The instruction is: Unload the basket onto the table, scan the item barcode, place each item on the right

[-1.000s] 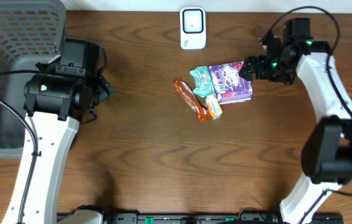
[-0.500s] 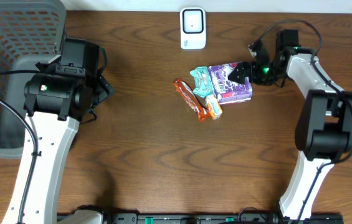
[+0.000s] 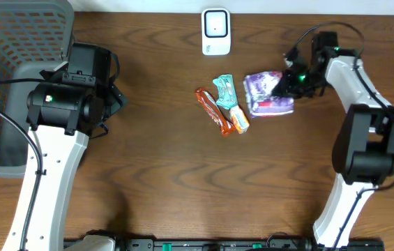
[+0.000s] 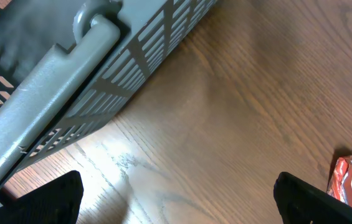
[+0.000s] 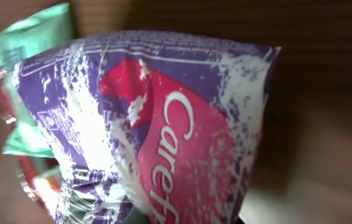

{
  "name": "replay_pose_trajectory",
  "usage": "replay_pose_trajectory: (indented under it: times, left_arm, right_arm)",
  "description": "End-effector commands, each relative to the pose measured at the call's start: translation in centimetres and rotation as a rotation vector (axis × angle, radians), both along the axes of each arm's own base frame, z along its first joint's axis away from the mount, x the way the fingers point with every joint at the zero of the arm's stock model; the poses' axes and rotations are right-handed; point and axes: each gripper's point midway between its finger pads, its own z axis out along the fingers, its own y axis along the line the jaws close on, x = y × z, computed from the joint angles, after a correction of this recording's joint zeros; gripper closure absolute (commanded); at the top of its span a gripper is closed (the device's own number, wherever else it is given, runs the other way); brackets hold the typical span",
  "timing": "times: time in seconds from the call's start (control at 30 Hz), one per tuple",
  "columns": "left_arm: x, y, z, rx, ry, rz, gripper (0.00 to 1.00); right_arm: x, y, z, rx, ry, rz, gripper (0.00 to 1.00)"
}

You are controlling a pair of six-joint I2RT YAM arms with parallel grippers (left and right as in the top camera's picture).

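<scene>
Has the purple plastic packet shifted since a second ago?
Yes. The purple plastic packet has slid right, away from the teal snack wrapper, which stayed put; the right gripper holds it.

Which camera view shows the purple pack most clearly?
The right wrist view: the purple pack fills the frame, and its white lettering is large. The overhead view shows it small, at the right end effector. The left wrist view does not show it.

We see a grey mesh basket (image 3: 22, 28) in the upper left of the overhead frame, resting on the brown wooden table (image 3: 169, 174). Near the centre lie a teal packet (image 3: 225, 90), a red wrapper (image 3: 209, 108) and an orange packet (image 3: 239, 120), bunched together.
</scene>
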Motion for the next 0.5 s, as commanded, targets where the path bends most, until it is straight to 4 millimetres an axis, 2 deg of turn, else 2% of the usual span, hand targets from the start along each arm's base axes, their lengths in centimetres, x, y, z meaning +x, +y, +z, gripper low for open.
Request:
replay_pose_trajectory:
  times: [0.0, 0.13, 0.23, 0.33, 0.47]
  left_arm:
    - [-0.2, 0.5, 0.5, 0.016, -0.014, 0.016, 0.02]
    - [-0.2, 0.5, 0.5, 0.016, -0.014, 0.016, 0.02]
    - [-0.2, 0.5, 0.5, 0.016, -0.014, 0.016, 0.02]
    - [-0.2, 0.5, 0.5, 0.016, -0.014, 0.016, 0.02]
    - [-0.2, 0.5, 0.5, 0.016, -0.014, 0.016, 0.02]
  right_arm:
    - [1.3, -6.3, 7.9, -0.39, -0.135, -0.278, 0.99]
    - [-1.0, -10.5, 13.7, -0.775, -0.223, -0.477, 0.98]
    - [-2.3, -11.7, 15.7, -0.98, -0.252, -0.536, 0.95]
    - [-2.9, -11.5, 15.1, -1.104, -0.243, -0.511, 0.94]
    - [-3.2, -10.2, 12.0, -1.144, -0.193, -0.438, 0.9]
